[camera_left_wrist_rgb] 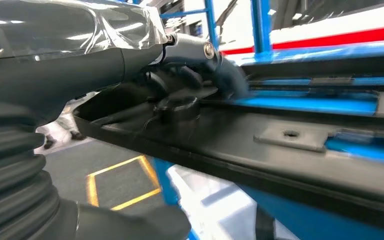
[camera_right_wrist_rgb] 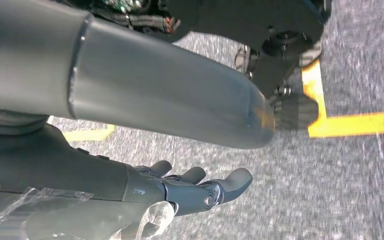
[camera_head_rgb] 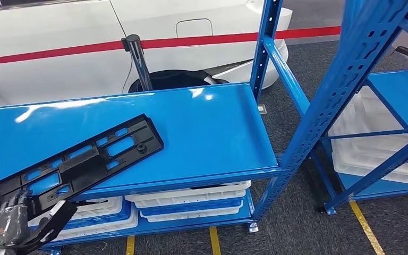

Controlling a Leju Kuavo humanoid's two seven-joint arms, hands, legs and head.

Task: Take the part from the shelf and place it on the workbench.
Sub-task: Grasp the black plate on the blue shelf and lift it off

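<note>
Your left hand [camera_head_rgb: 8,223] grips one end of the part [camera_head_rgb: 79,159] on the shelf [camera_head_rgb: 207,133] (right hand [camera_right_wrist_rgb: 200,187] empty, fingers apart); far end may sag or snag on lifting.

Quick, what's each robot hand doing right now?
Left robot hand: holding the black part by its end.
Right robot hand: open, holding nothing, fingers extended.

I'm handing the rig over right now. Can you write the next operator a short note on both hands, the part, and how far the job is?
Left hand: grips the near end of the black part.
Right hand: holds nothing, fingers apart, hanging over the floor.
Part: lies slanted on the blue shelf, its gripped end past the front edge.
Done: part grasped.
Left: lift it off the shelf, carry it to the workbench, set it down.
</note>
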